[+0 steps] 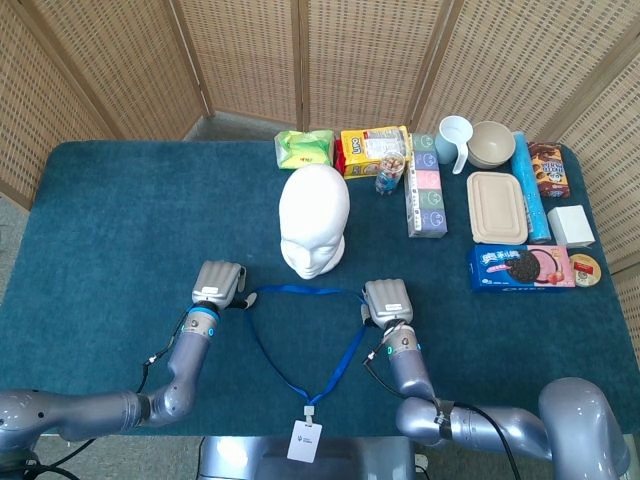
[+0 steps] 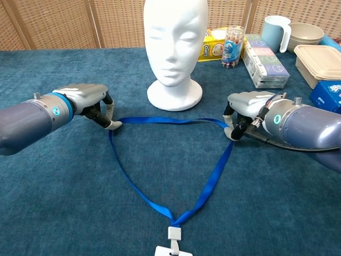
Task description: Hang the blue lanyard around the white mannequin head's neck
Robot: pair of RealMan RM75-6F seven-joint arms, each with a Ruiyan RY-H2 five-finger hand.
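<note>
The white mannequin head (image 1: 314, 221) (image 2: 175, 48) stands upright mid-table, facing me. The blue lanyard (image 1: 300, 340) (image 2: 165, 160) hangs as a triangle, its top strap stretched just in front of the head's base, its white badge (image 1: 305, 440) (image 2: 171, 249) at the near table edge. My left hand (image 1: 219, 285) (image 2: 88, 104) pinches the loop's left corner with curled fingers. My right hand (image 1: 386, 301) (image 2: 248, 109) pinches the right corner. Both hands' fingertips rest on the cloth.
Behind and right of the head lie a green packet (image 1: 305, 148), a yellow snack bag (image 1: 373, 150), a small jar (image 1: 390, 175), boxes (image 1: 427, 198), a mug (image 1: 453, 138), a bowl (image 1: 491, 143), a lidded container (image 1: 497, 207) and a cookie pack (image 1: 520, 266). A wicker screen (image 1: 330, 50) backs the table.
</note>
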